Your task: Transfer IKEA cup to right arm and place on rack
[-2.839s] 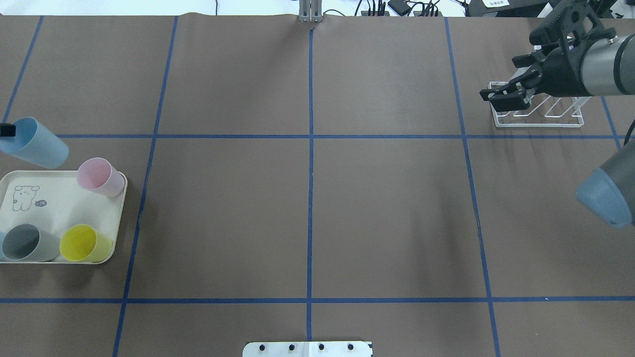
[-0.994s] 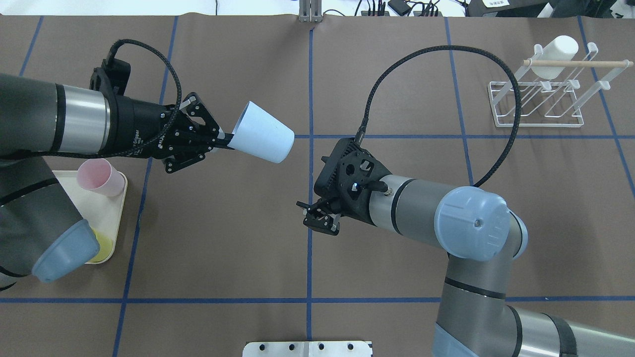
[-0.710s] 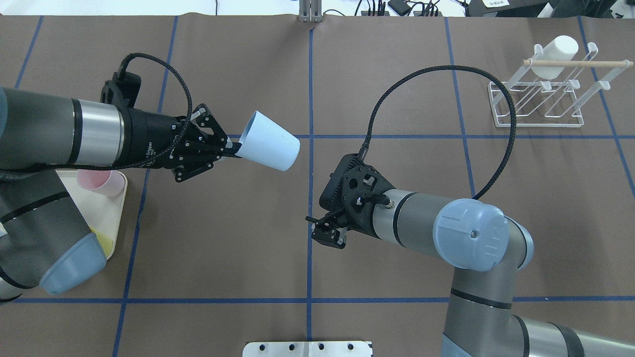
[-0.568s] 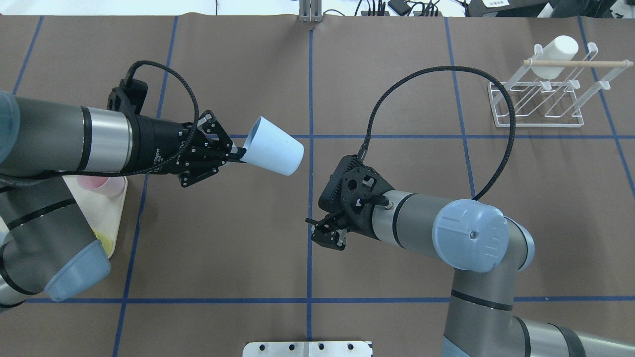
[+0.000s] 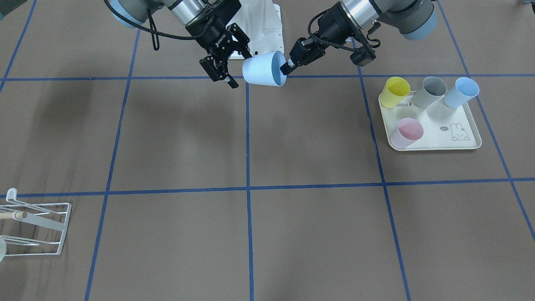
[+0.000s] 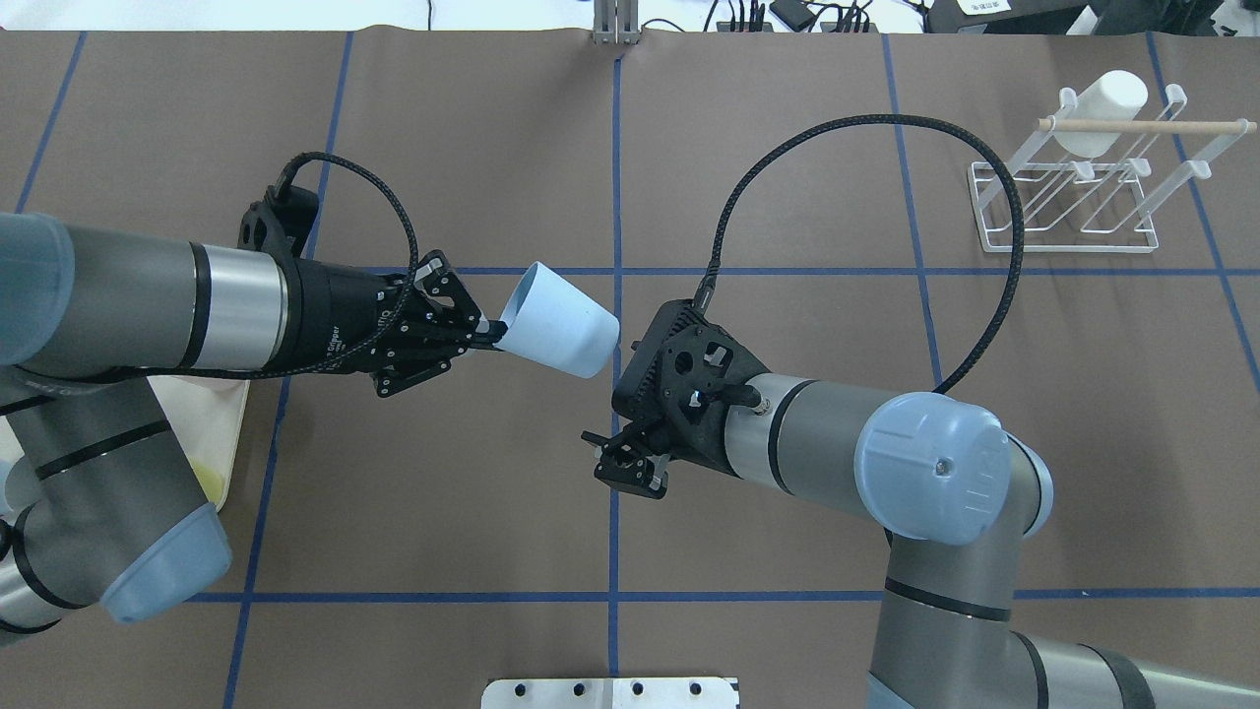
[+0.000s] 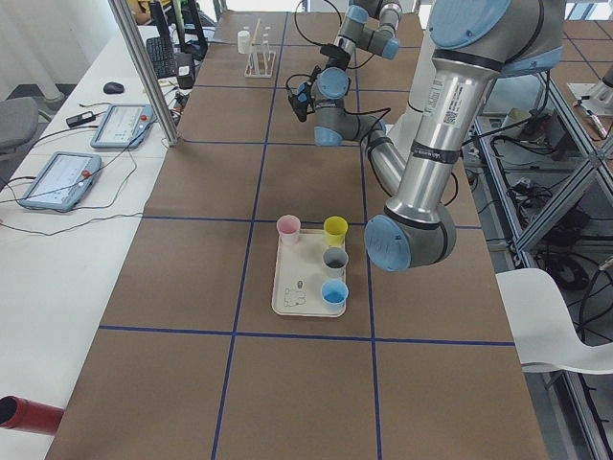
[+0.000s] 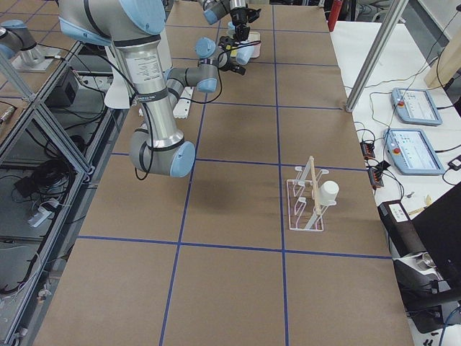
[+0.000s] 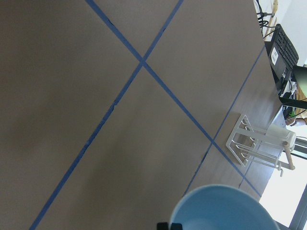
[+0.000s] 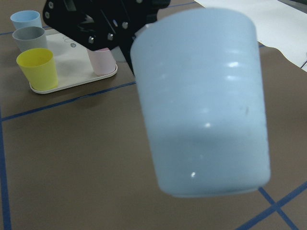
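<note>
Left fingers [image 6: 485, 336] are pinched shut on the rim of the pale blue IKEA cup [image 6: 561, 320], apparently with one inside the mouth and one outside. The cup hangs sideways off them above the surface, base pointing away toward your other arm. Right fingers [image 6: 625, 461] are spread apart with nothing in them, sitting just beside that base end. As far as I can tell they're not touching it.

The cup looks like thin, light plastic: stiff enough, but smooth and tapered, so I'd guess a grip near the narrow base will want to slide off. You'd do better closing the right fingers across the mid-wall, well clear of the left fingers' rim pinch. Go gently, since it may flex. Keep the mouth free too, because it probably has to go over a prong on the rack [image 6: 1071, 250], which is well away beyond the right fingers.
</note>
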